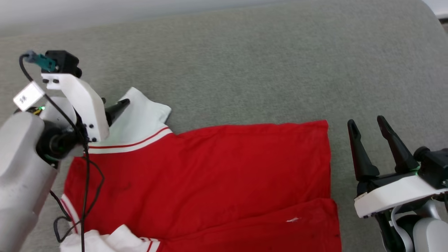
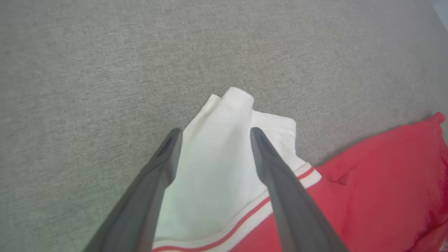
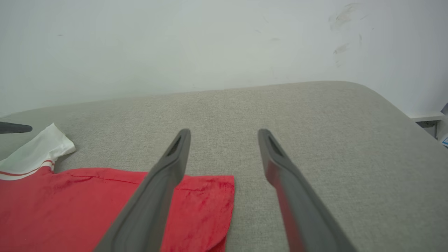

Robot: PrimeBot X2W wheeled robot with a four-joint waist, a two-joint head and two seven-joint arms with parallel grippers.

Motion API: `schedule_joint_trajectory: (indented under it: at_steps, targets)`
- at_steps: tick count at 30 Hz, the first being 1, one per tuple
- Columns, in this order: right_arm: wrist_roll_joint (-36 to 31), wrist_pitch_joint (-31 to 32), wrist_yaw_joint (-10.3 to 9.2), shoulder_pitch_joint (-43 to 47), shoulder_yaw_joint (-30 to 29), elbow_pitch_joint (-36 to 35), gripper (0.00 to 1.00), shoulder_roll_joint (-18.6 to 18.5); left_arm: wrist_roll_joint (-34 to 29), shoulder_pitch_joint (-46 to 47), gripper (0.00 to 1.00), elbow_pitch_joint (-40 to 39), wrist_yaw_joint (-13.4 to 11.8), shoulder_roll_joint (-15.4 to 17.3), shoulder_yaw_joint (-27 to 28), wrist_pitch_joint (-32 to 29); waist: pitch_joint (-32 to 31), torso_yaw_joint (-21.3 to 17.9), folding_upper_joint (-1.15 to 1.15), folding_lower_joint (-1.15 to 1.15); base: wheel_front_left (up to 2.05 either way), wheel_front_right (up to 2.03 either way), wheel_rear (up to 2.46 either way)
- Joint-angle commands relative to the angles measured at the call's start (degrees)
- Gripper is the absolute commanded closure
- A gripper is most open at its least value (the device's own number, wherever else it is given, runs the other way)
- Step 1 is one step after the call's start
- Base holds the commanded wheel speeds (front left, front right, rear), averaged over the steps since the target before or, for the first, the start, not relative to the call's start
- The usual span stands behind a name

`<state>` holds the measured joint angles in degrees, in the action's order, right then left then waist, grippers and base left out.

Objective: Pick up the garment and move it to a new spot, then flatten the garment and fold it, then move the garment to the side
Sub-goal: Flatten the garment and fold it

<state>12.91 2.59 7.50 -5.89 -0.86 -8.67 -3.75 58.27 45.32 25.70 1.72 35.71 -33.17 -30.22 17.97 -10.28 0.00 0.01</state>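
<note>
The near part of the red jersey-style garment [image 1: 210, 175] with white short sleeves runs off the bottom of the head view, so we cannot see how far it reaches. A second white sleeve [image 1: 115, 241], bunched at the garment's left near corner, is also cut by that edge. The pale grey left forearm [image 1: 17, 175], its white bracket and a loose black cable [image 1: 85, 175] cover the garment's left shoulder area. Across the red cloth a long edge slants from the bunched sleeve toward the right hem, and we cannot tell whether it is a fold or an overlapping layer. A small pale fleck [image 1: 292, 219] on the red near that edge is too small to make out.

The garment lies spread, red side up, on a grey woven upholstered surface [image 1: 245, 70], with its sleeves toward the robot's left and its hem toward the right.

The left gripper [image 2: 216, 131] is over the garment's far white sleeve [image 2: 217, 168], its two dark fingers spread wide with the sleeve showing between them and nothing clasped. We cannot tell whether the fingers touch the cloth. In the head view one fingertip [image 1: 122, 103] shows over that sleeve, while the other is hidden behind the bracket.

The right gripper [image 1: 365, 121] is just beside the garment's right hem, off the cloth and above bare upholstery, with its fingers wide apart and empty. In its wrist view the hem corner shows between its two fingers.
</note>
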Motion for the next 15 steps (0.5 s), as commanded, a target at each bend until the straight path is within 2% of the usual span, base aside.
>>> schedule_joint_trajectory:
  at_steps: [1,8,11,12,13,14,15]
  targets:
    - [0.5,-0.5,-0.04,-0.9,0.2,0.5,0.0,0.2,0.3,0.8,0.0,0.8,0.1,0.2,-0.3,-1.4,2.0,-2.1,0.0,-0.01,0.0,0.0,0.0]
    - [1.9,-2.0,-0.04,-1.8,0.7,3.2,0.0,0.7,1.5,4.5,0.0,7.2,-0.6,1.1,-2.0,-10.9,4.4,-5.0,0.0,-0.01,0.0,0.0,0.0]
    - [2.6,-2.5,-0.04,-2.3,0.7,4.6,0.0,0.8,1.7,3.9,0.0,9.5,-1.2,0.5,-3.6,-14.3,4.9,-5.5,0.0,-0.01,0.0,0.0,0.0]
    - [2.9,-2.6,-0.04,-2.5,0.7,4.9,0.0,0.8,2.0,3.5,0.43,10.2,-1.3,0.3,-4.0,-15.4,5.1,-5.7,0.0,-0.01,0.0,0.0,0.0]
    - [3.3,-2.4,-0.04,-2.6,0.6,5.4,0.0,0.8,2.7,3.0,0.82,10.8,-1.4,-0.3,-4.0,-16.2,5.1,-5.7,0.0,-0.01,0.0,0.0,0.0]
    - [3.7,-2.2,-0.04,-2.7,0.5,5.7,0.0,0.9,2.7,2.7,1.0,11.2,-1.3,-0.7,-4.2,-16.6,5.2,-5.8,0.0,-0.01,0.0,0.0,0.0]
    - [4.2,-1.9,-0.04,-2.9,0.4,6.1,0.0,0.9,2.8,2.5,1.0,11.4,-1.3,-0.9,-4.4,-16.9,5.3,-5.8,0.0,-0.01,0.0,0.0,0.0]
